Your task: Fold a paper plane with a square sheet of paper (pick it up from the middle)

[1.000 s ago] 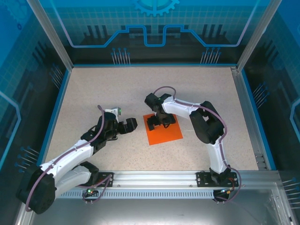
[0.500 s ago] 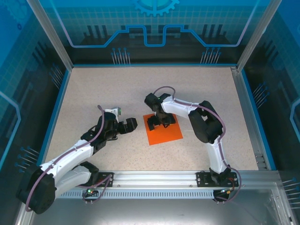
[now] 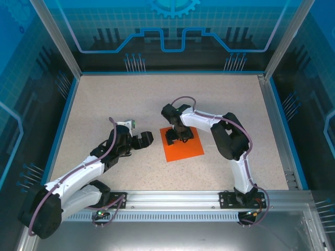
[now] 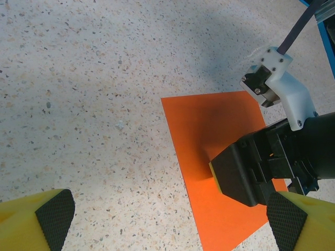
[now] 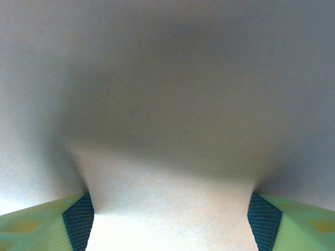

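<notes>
The square sheet of paper (image 3: 184,150) lies flat on the speckled table, bright orange, near the middle. My right gripper (image 3: 177,137) stands straight down on the sheet's far half, both fingertips pressing on it. In the right wrist view the sheet (image 5: 167,130) lies flat between the two pads (image 5: 78,222), which still stand well apart: open. My left gripper (image 3: 145,139) hovers open just left of the sheet, nothing between its fingers. The left wrist view has the sheet (image 4: 209,125) with the right gripper's black finger (image 4: 243,175) planted on it.
A raised blue rim (image 3: 68,115) borders the table on the left and back, and an aluminium rail (image 3: 209,197) runs along the near edge. The right arm's white link (image 4: 282,89) reaches over the sheet's far corner.
The right gripper's fingers have drawn closer together on the sheet, which still lies flat between them. The left arm has not moved.
</notes>
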You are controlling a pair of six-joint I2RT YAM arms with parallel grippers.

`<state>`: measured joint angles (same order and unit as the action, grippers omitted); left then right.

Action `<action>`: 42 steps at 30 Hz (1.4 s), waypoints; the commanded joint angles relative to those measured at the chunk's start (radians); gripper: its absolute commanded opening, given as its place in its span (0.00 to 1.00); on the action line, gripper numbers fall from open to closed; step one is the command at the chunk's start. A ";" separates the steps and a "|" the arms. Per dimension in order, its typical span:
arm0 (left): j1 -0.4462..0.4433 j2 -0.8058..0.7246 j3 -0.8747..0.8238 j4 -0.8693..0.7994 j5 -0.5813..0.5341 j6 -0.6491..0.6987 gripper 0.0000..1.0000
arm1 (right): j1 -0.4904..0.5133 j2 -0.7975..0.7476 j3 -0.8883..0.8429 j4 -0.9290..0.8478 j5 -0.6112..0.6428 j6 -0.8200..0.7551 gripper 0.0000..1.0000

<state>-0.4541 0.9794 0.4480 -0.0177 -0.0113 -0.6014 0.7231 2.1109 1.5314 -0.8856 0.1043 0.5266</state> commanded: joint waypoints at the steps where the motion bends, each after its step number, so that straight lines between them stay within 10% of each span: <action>1: 0.008 -0.020 -0.011 0.008 -0.010 -0.003 0.98 | -0.002 0.074 -0.060 0.038 -0.071 0.007 0.78; 10: 0.008 -0.013 -0.006 0.011 -0.007 -0.003 0.99 | 0.003 -0.044 0.002 -0.028 -0.002 -0.003 1.00; 42: 0.008 0.013 0.001 0.013 -0.004 0.005 0.98 | 0.026 0.174 -0.095 0.062 -0.081 0.049 0.82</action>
<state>-0.4541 1.0058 0.4480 -0.0174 -0.0109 -0.6018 0.7277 2.1212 1.5158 -0.8837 0.1036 0.5541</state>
